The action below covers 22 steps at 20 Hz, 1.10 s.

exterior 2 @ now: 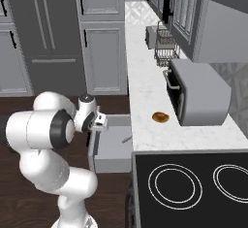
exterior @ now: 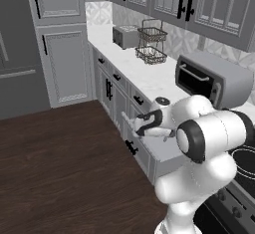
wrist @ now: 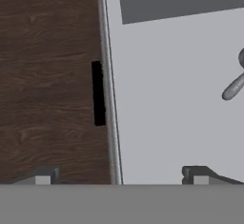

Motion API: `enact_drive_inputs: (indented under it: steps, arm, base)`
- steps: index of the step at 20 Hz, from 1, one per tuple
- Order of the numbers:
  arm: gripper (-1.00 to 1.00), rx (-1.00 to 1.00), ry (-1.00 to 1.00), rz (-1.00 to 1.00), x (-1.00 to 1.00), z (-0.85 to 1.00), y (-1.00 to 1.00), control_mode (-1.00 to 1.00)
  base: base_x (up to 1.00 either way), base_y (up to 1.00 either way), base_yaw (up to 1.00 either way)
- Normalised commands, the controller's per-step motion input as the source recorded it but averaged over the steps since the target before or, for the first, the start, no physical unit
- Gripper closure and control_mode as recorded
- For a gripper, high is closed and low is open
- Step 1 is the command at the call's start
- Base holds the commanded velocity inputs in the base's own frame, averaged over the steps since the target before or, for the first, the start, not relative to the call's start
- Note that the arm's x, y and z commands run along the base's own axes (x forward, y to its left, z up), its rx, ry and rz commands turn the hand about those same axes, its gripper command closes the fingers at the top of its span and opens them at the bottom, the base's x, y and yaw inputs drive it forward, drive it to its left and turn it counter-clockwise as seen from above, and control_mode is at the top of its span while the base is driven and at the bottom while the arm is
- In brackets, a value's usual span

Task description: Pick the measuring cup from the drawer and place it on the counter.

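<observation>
Evidently the arm had been set above the front edge of the drawer (wrist: 171, 99) so the hand camera could look straight down into it: in the hand view the gripper (wrist: 121, 175) hung with its two dark fingertips (wrist: 45, 175) spread wide, one over the dark wood floor (wrist: 47, 75) and the other over the drawer's plain grey inside, nothing between them. The drawer stood pulled well out from the cabinet run, its black bar handle (wrist: 98, 93) on the outer face of the front, which left the interior open to reach from above. The measuring cup (wrist: 234, 86) lay on the drawer bottom toward the far side from the gripper, with only its thin straight handle and a sliver of the bowl showing at the edge of the hand view; in the right base view it was a small pale streak near the counter-side wall of the drawer. Judged from this, the grasp had not begun, and the hand would need to shift across the drawer toward the cup before descending. The counter (exterior 2: 145, 96) ran just beside the open drawer, with a brown doughnut (exterior 2: 160, 118) sitting before the toaster oven (exterior 2: 198, 96), so bare marble nearer the edge looked the likelier spot to set the cup down.
</observation>
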Motion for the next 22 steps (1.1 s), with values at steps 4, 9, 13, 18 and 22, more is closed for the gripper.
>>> enact_drive_inputs:
  steps: [4, 9, 13, 18, 22]
  arm:
    - [-1.0, 0.0, 0.0, 0.03, 0.59, -0.44, 0.0, -1.0]
    - [-1.0, 0.0, 0.0, 0.03, 0.44, -0.67, 0.06, -1.0]
    - [-1.0, 0.0, -0.01, 0.05, 0.22, -0.68, 0.06, -1.0]
    - [-1.0, 0.03, 0.0, 0.1, -0.2, -0.92, 0.83, -1.0]
    - [-1.0, 0.17, 0.14, 0.17, -0.58, -0.95, 1.0, -1.0]
  base:
    - [0.0, 0.0, 0.0]
    - [0.0, 0.0, 0.0]
    - [0.0, 0.0, 0.0]
    - [0.0, 0.0, 0.0]
    - [0.0, 0.0, 0.0]
